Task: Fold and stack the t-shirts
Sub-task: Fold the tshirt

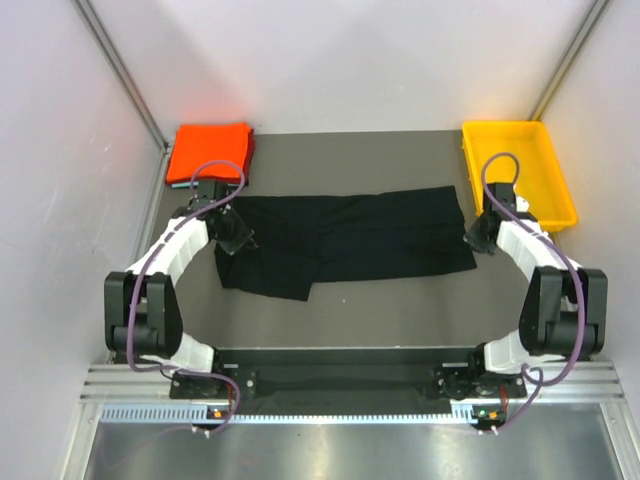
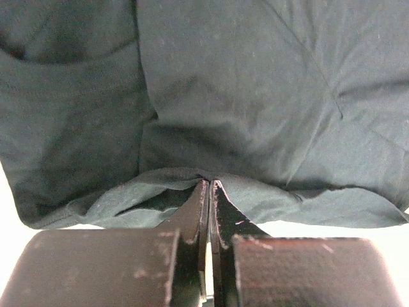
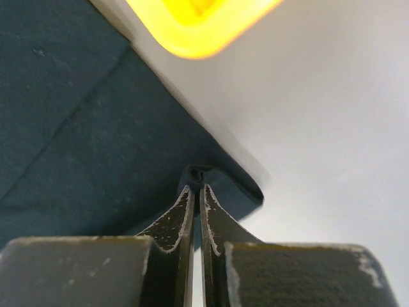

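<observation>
A black t-shirt (image 1: 360, 238) lies stretched flat across the middle of the table, its long side running left to right. My left gripper (image 1: 238, 240) is at the shirt's left end, shut on a bunched edge of the black cloth (image 2: 243, 96), with the jaws (image 2: 209, 183) pressed together on a fold. My right gripper (image 1: 478, 236) is at the shirt's right end. Its jaws (image 3: 197, 187) are shut on a pinched corner of the black shirt (image 3: 77, 128). A folded orange-red t-shirt (image 1: 210, 150) sits at the back left corner.
A yellow plastic tray (image 1: 505, 126) stands at the back right, just behind my right gripper, and its rim (image 3: 198, 25) shows in the right wrist view. White walls close in the table on three sides.
</observation>
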Motion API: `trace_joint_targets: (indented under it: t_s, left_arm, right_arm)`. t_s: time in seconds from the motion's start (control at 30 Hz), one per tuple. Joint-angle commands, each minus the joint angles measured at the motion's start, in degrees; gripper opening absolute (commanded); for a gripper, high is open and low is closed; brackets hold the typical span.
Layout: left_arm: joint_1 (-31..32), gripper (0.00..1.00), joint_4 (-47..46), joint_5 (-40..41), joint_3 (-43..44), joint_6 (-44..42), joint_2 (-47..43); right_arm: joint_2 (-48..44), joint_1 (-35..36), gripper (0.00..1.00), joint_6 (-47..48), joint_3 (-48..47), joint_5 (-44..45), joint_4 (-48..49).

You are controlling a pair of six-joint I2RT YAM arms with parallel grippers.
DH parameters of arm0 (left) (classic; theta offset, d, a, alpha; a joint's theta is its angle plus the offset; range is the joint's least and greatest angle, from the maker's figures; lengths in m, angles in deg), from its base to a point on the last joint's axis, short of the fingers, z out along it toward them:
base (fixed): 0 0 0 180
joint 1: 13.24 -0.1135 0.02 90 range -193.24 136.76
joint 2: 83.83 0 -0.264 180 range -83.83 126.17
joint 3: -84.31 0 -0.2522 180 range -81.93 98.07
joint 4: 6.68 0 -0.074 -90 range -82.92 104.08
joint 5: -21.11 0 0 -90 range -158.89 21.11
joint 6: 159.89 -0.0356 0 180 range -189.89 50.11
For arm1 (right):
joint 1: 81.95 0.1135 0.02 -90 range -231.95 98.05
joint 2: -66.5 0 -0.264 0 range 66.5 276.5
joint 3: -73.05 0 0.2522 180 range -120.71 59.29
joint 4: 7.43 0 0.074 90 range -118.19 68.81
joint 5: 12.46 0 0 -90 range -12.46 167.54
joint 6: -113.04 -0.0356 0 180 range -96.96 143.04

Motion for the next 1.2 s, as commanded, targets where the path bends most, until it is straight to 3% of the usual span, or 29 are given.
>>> trace_joint_targets:
  t_s: [0.0, 1.17]
  left_arm:
    - [-1.5, 0.0, -2.6, -0.3, 3.9, -1.3, 2.1]
    - [-3.9, 0.0, -2.0, -0.6, 14.8, -4.2, 17.2]
  right_arm:
    - [3.5, -0.8, 0.0, 4.3, -4.8, -1.5, 2.6]
    - [16.4, -0.1, 0.0, 5.1, -14.9, -0.2, 4.3]
